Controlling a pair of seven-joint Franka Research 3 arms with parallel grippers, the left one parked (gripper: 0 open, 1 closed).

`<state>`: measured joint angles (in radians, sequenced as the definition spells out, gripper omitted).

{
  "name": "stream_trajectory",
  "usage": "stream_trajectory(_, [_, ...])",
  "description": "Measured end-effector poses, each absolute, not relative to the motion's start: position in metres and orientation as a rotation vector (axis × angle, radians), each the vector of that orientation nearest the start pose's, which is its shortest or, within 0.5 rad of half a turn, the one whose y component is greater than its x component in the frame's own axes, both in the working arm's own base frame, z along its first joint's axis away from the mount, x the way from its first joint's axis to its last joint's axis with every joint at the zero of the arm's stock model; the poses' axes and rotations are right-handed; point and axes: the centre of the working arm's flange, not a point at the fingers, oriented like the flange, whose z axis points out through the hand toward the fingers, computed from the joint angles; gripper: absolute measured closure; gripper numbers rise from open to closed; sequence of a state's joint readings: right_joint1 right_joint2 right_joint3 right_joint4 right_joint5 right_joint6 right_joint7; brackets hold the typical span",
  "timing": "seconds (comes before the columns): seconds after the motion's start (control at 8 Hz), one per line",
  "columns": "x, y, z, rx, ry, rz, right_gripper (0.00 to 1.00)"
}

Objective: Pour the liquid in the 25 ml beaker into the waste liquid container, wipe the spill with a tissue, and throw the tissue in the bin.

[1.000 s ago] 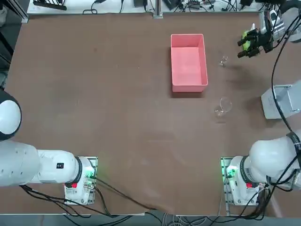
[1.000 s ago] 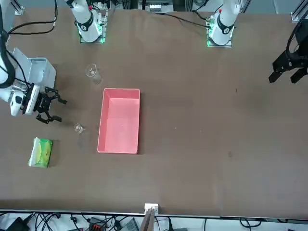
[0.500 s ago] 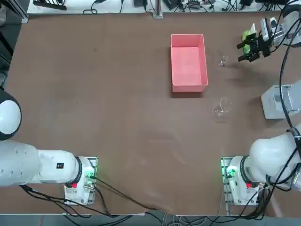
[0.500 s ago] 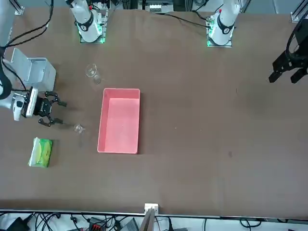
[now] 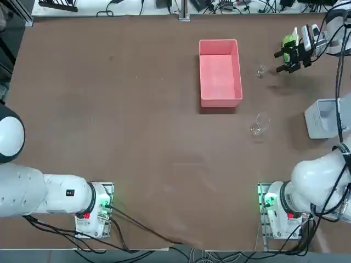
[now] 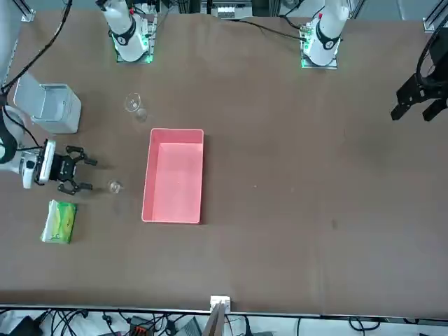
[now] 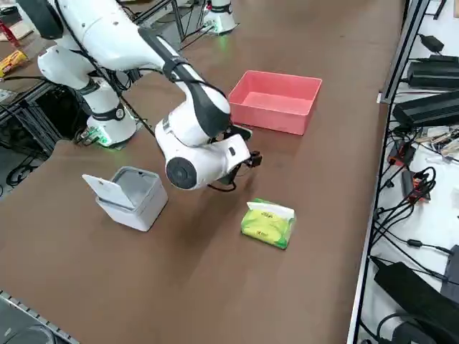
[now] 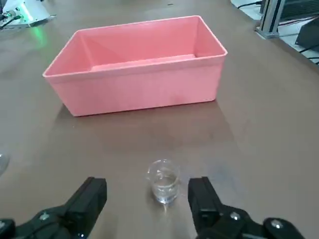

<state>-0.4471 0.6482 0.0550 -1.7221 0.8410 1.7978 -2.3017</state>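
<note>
The right hand [image 8: 148,204] hangs low over the tabletop [image 5: 137,109] with its fingers [image 8: 202,196] spread wide, still higher than the 25 ml beaker [image 8: 163,180]. The wrist view shows the beaker upright between the two fingers but touching neither, and the waste liquid container [image 8: 134,69] standing just beyond it. From overhead the same beaker [image 5: 260,70] is only a faint glint between the pink container [image 5: 220,72] and the hand [image 5: 285,55]; whether it holds liquid is hard to tell in any view. The side view hides the beaker behind the arm, yet shows the green tissue pack [image 7: 268,223] close to the wrist and the bin [image 7: 130,195] with its lid up. The front view sets the larger beaker [image 6: 134,106] nearer the arm bases, apart from the bin [image 6: 47,105]. The tabletop is plain brown; cables and equipment lie along its far edge [image 5: 219,6].
</note>
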Motion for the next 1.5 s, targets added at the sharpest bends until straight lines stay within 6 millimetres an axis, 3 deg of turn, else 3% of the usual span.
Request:
stream_trajectory(0.5, [0.6,-0.175,0.164,-1.678,-1.544,-0.837,0.0])
stream_trajectory(1.12, [0.608,-0.173,0.139,-1.646,-1.565,-0.856,0.0])
stream_trajectory(1.5, [0.619,-0.159,0.127,-1.628,-1.579,-0.853,0.0])
